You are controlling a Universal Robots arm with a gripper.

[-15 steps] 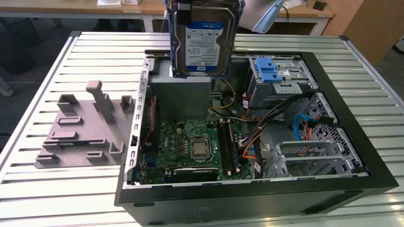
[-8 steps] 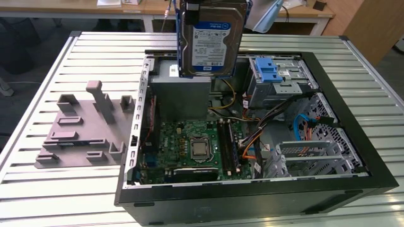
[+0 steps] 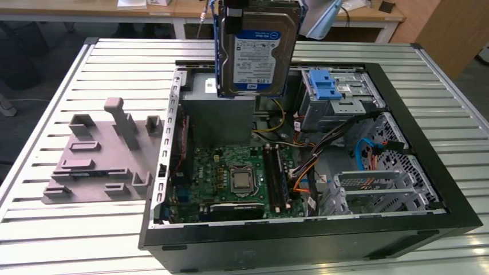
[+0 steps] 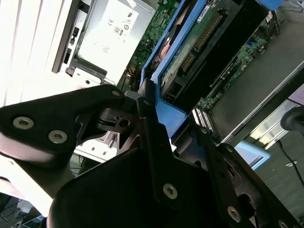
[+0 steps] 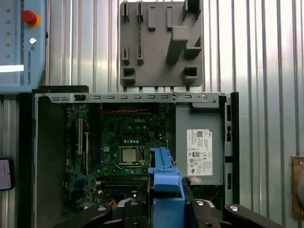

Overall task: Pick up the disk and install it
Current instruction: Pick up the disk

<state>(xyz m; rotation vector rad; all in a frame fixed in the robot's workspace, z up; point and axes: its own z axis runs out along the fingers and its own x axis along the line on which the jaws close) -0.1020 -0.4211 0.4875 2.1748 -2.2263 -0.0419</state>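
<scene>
Aloft: disk (image 3: 256, 54) in gripper (image 4: 147, 107), abv case (image 3: 306, 238).

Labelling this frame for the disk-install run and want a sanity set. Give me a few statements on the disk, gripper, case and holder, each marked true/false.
1. The gripper is clamped on the blue bracket of the disk. True.
2. The disk rests on the grey holder. False: it hangs in the gripper above the open computer case, apart from the holder.
3. The power supply sits inside the case. True.
4. The grey holder stands inside the case. False: it lies on the slatted table beside the case, on the exterior view's left.
</scene>
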